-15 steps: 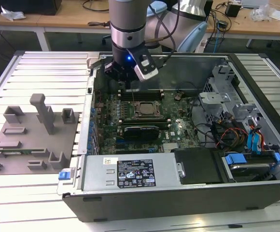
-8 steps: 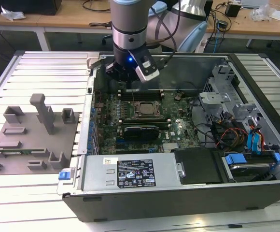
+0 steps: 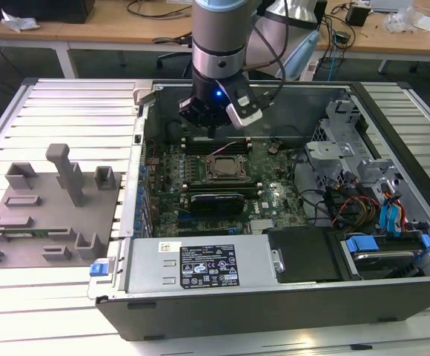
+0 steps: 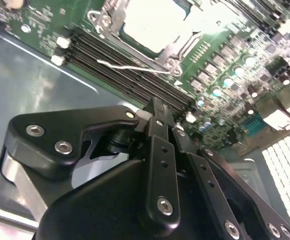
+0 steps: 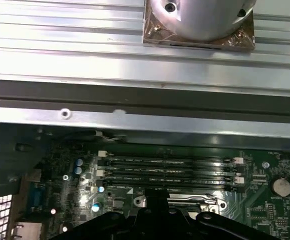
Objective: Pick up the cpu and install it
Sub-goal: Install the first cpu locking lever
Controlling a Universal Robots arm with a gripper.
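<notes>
Inside the open computer case (image 3: 274,311) on the tabletop (image 3: 52,311), the arm (image 3: 219,37) is hanging upright over the motherboard's (image 3: 274,196) memory slots (image 4: 120,70). Its end effector (image 4: 159,107) is pinching together on nothing. The cpu (image 4: 152,22) is sitting in the socket (image 4: 172,57) just beside those tips.

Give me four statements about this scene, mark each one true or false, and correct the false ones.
1. The cpu lies within the socket frame on the motherboard. True.
2. The grey fixture lies at the exterior view's left of the computer case. True.
3. The gripper hangs over that fixture. False: it hangs inside the case, by the memory slots.
4. A cover closes the case. False: the case is open and the motherboard is exposed.
</notes>
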